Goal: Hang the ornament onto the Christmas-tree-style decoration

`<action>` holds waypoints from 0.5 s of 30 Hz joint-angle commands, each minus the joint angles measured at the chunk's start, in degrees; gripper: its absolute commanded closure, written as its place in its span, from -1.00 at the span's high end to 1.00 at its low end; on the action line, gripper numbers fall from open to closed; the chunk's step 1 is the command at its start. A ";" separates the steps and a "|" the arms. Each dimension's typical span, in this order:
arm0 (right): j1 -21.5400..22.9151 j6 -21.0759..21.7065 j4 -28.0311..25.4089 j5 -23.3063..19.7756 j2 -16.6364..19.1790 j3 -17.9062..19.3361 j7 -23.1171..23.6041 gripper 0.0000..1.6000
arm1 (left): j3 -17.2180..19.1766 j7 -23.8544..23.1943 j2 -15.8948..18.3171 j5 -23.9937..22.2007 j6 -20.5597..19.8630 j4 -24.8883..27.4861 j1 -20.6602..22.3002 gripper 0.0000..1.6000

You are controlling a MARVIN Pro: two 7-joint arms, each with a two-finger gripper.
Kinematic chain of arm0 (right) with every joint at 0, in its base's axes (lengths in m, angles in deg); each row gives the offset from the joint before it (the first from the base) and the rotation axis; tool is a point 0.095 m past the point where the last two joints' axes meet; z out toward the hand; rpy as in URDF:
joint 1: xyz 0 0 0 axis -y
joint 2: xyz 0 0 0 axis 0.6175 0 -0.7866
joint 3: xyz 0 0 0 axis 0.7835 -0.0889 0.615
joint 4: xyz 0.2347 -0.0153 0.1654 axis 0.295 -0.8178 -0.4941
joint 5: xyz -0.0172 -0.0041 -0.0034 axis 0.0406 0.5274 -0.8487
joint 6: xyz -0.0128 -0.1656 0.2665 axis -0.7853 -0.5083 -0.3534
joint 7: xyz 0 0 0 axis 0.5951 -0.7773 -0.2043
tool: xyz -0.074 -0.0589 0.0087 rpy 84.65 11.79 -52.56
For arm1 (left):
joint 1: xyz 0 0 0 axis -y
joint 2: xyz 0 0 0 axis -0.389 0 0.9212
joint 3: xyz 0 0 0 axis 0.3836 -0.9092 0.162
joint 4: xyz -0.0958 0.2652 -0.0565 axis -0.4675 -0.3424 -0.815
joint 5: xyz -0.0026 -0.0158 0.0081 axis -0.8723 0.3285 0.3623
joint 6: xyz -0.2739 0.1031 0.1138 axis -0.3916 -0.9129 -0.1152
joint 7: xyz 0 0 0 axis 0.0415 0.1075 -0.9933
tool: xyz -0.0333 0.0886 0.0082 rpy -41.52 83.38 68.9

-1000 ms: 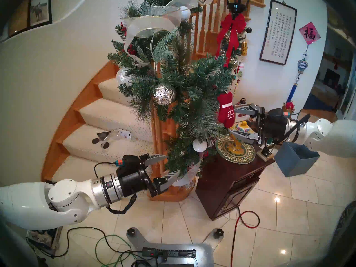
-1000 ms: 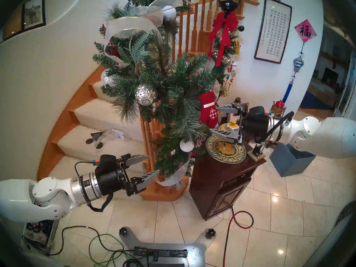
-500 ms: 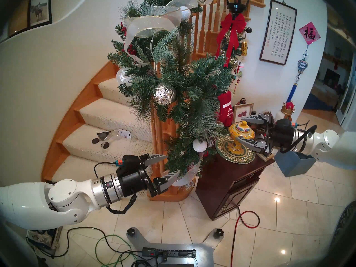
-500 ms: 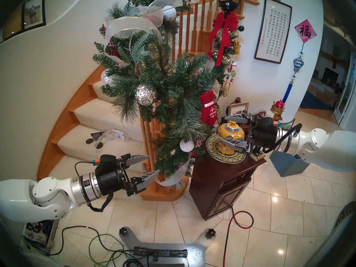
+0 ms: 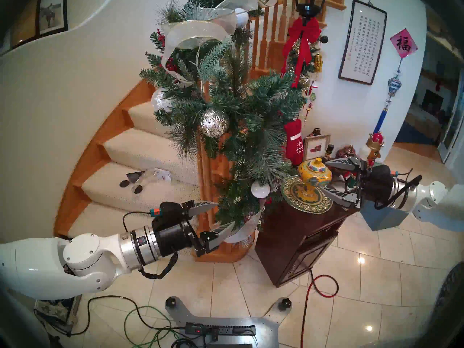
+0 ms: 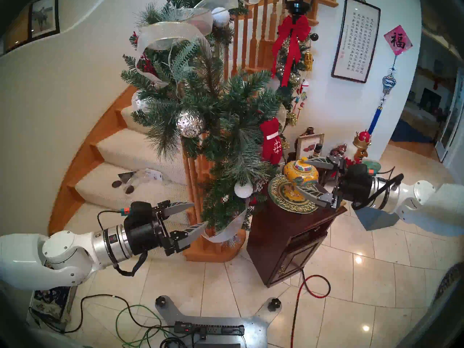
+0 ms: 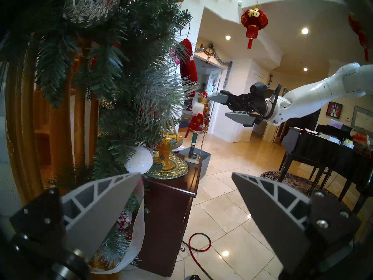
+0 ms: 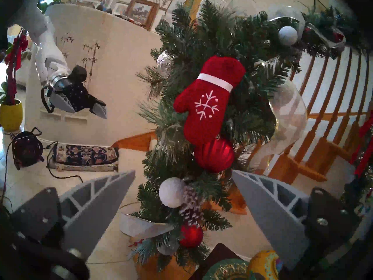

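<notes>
Already up on the pine garland point(image 5: 251, 109): red mitten point(image 5: 294, 142), on the right flank, cuff uppermost, thumb toward the needles. Seen full-face from the right wrist, with white cuff band and stitched white snowflake, just above a ribbed red ball point(image 8: 214, 155) and touching or nearly touching it; cannot tell which. Thin string loop visible from the left wrist, running up into the needles.

Right gripper point(image 5: 324, 176): fingers spread wide, nothing between them, level, pointing toward the garland, lower than the mitten and well apart from it. Overlaps the yellow lidded jar point(image 5: 315, 175) in the head views, yet stands clear of it from the left wrist.

Left gripper point(image 5: 225, 213): likewise splayed and empty, level, near the garland's lower end, close to the silver ribbon tail point(image 5: 247, 230); whether touching it, impossible to say.

Writing: black 福 on a red diamond paper point(image 5: 403, 44) on the wall. Beside it, a framed calligraphy sheet point(image 5: 361, 42), columns of Chinese characters with small red seals, too small to read. Gold 福 on a red lantern point(image 7: 254, 19) hanging from the ceiling. No readable label on the power strip point(image 5: 221, 330).
</notes>
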 commanded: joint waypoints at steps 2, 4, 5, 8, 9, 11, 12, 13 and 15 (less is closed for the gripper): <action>6.23 -1.89 2.01 -4.13 -0.38 -8.42 2.30 1.00 | 0.23 0.09 0.12 -0.01 0.15 0.05 0.20 1.00; 7.55 -1.89 2.17 -5.79 -0.77 -11.21 3.60 1.00 | 0.23 0.09 0.11 -0.01 0.14 0.05 0.21 1.00; 7.55 -1.89 2.17 -5.79 -0.77 -11.21 3.60 1.00 | 0.23 0.09 0.11 -0.01 0.14 0.05 0.21 1.00; 8.61 -1.89 2.57 -7.78 -1.41 -14.29 4.84 1.00 | 0.23 0.08 0.11 -0.01 0.14 0.04 0.21 1.00; 8.70 -1.89 2.71 -8.34 -1.63 -15.07 5.25 1.00 | 0.23 0.08 0.10 -0.01 0.13 0.04 0.21 1.00; 9.54 -1.89 2.79 -9.58 -2.18 -17.26 5.94 1.00 | 0.23 0.08 0.10 -0.01 0.13 0.04 0.21 1.00; 9.99 -1.89 2.84 -10.38 -2.59 -18.58 6.39 1.00 | 0.23 0.08 0.10 -0.01 0.13 0.04 0.21 1.00; 10.11 -1.89 2.93 -10.77 -2.70 -19.30 6.64 1.00 | 0.23 0.07 0.10 -0.01 0.13 0.04 0.21 1.00; 10.84 -1.89 2.93 -11.78 -3.25 -21.16 7.33 1.00 | 0.23 0.07 0.10 -0.01 0.13 0.04 0.21 1.00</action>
